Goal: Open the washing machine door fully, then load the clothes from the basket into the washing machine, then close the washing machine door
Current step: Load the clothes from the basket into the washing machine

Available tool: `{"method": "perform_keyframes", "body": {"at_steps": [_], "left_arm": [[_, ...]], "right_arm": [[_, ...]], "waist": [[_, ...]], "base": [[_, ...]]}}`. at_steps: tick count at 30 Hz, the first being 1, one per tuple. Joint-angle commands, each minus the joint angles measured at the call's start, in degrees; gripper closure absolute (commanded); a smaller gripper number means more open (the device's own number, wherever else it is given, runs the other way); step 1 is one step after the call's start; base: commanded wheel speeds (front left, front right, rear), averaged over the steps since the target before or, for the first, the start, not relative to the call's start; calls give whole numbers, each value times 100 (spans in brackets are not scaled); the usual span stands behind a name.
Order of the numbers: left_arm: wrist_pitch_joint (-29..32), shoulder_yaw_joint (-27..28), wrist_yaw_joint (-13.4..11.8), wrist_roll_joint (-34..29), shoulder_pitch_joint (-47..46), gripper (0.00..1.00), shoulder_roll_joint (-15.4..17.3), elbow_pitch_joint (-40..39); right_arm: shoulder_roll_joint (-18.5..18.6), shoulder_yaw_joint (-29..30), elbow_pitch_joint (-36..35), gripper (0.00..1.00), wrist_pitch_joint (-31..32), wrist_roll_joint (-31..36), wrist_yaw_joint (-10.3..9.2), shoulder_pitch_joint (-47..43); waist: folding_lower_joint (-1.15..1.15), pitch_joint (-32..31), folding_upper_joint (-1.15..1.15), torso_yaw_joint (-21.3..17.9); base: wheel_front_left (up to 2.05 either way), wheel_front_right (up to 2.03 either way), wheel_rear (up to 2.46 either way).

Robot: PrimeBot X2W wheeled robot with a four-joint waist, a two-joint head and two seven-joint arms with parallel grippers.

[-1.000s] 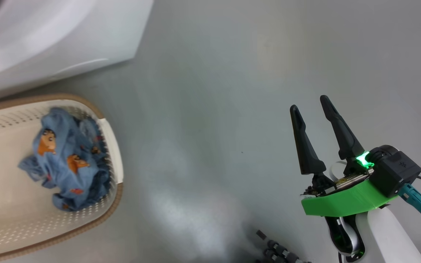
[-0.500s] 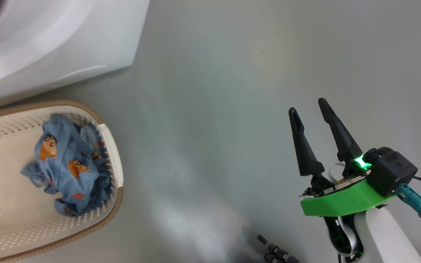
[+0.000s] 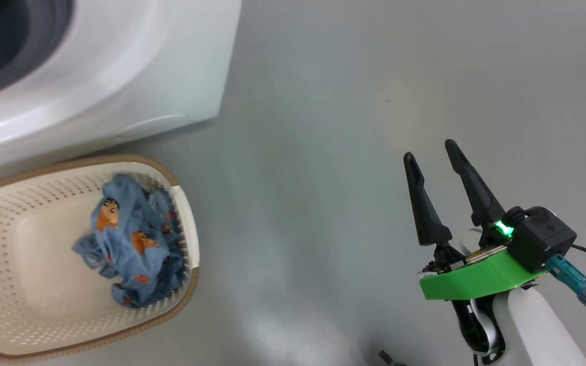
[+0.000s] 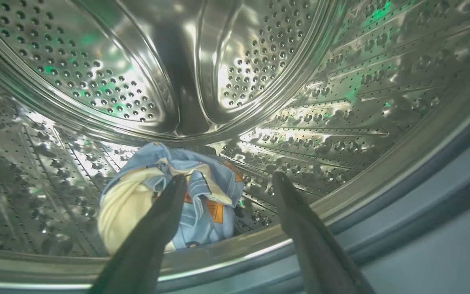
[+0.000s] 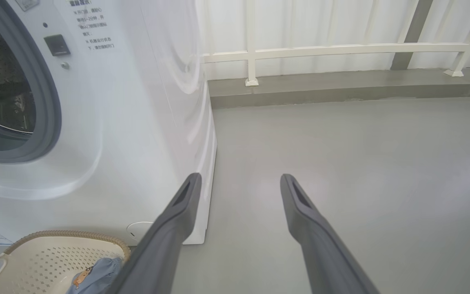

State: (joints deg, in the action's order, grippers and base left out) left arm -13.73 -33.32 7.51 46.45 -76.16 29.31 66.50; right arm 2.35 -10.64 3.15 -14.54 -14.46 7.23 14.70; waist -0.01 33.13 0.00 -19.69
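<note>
**Left hand lets go: one garment is in the drum**

The left hand (image 4: 229, 176) has just sprung from shut to wide open, and nothing is pinched between its long fingers. Just beyond the fingertips a blue garment (image 4: 202, 196) with cream lining lies heaped on the bottom of the steel drum (image 4: 96, 81), close behind the front lip. Whether the nearer finger touches the cloth cannot be told. That reads as a clean drop, so one piece looks loaded.

Out in the open, the right hand (image 3: 429, 149) hangs over the bare grey floor (image 3: 323, 152), its fingers spread and holding nothing. It is well apart from everything. The head camera has swung, so more of the washer's front shows now. The basket (image 3: 186, 223) sits just in front of the washing machine (image 3: 145, 76), and more blue printed clothes (image 3: 130, 244) are bunched against its right wall. Loading looks only partly done: the likely next job is another trip to the basket, and closing up comes after that.
</note>
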Motion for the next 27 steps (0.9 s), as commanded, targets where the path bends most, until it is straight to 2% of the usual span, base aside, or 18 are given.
{"method": "perform_keyframes", "body": {"at_steps": [1, 5, 11, 27], "left_arm": [[-91, 116, -6, 26, 147, 0, 247, -234], [-122, 200, -4, 100, 691, 0, 293, -717], [-125, 644, -4, -75, 1538, 0, 337, -1509], [-127, 2081, -134, -969, 4180, 0, -260, -3333]], "right_arm": [[53, -57, -79, 0, -46, 37, 25, -15], [53, -21, 8, 0, -46, 75, 25, -3], [120, 19, 129, 0, -46, 43, 25, 3], [676, 39, 535, 0, -46, -395, 25, -157]], "waist": [[1, -259, 0, 196], [1, -517, 0, 332], [1, -885, 0, 522], [1, -2106, 0, 1135]], "base": [[0, 0, 0], [0, 0, 0], [0, 0, 0], [0, 0, 0]]}}
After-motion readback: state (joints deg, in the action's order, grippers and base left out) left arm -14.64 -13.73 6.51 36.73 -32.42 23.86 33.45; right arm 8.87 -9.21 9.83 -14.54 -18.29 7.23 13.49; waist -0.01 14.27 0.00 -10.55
